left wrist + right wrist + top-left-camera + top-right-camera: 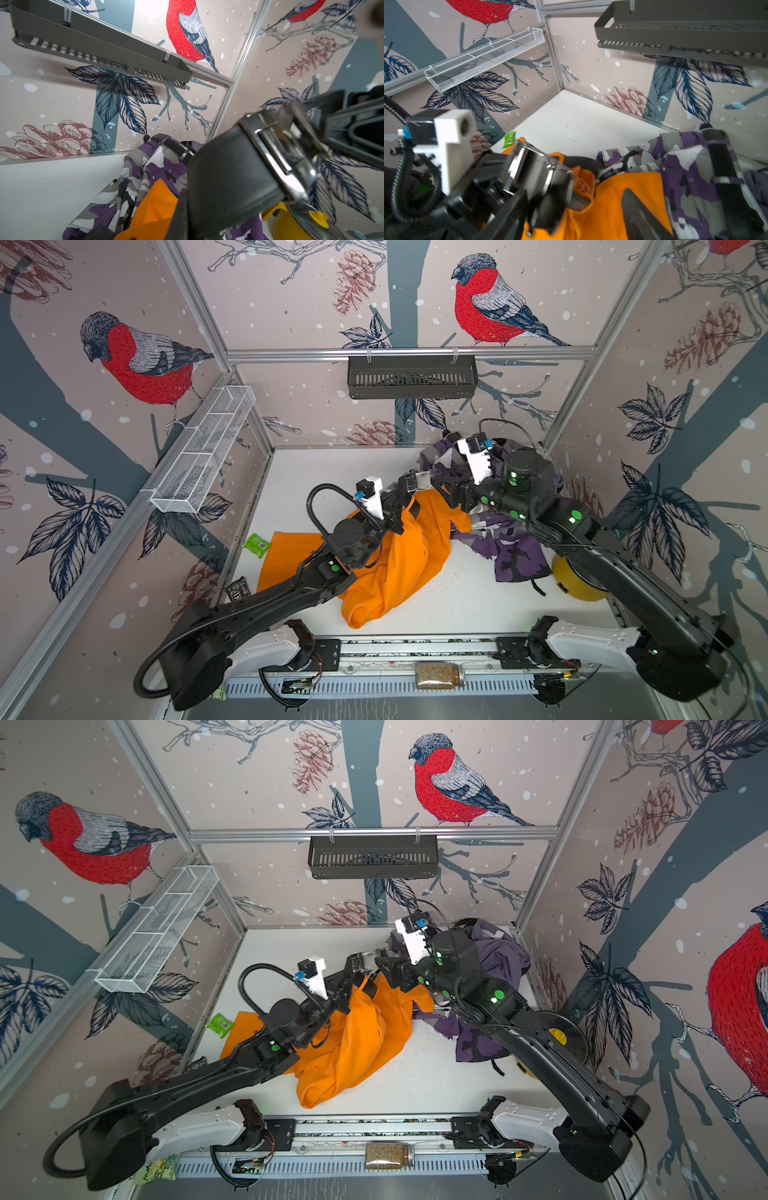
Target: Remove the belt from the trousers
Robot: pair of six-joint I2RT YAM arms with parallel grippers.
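The white table [332,472] sits inside walls [291,302] papered with bullfinches. Nearest me, a pair of orange trousers [399,564] lies heaped on it. Above that, my left claw [401,493] is pressed together on the belt [228,176], pinching the black strap just behind its buckle [280,149]. I judge that a sound hold, since drawing this end away lets the strap slide out after it. My right claw [442,485] stands spread just beside the buckle and grips nothing, so any pull would fall to the left 1 alone. The belt is smooth black leather with a shiny rectangular frame buckle. Farther back it still runs through the waistband loops [185,154] of the orange trousers, while the purple camouflage ones are bunched toward the far right corner.
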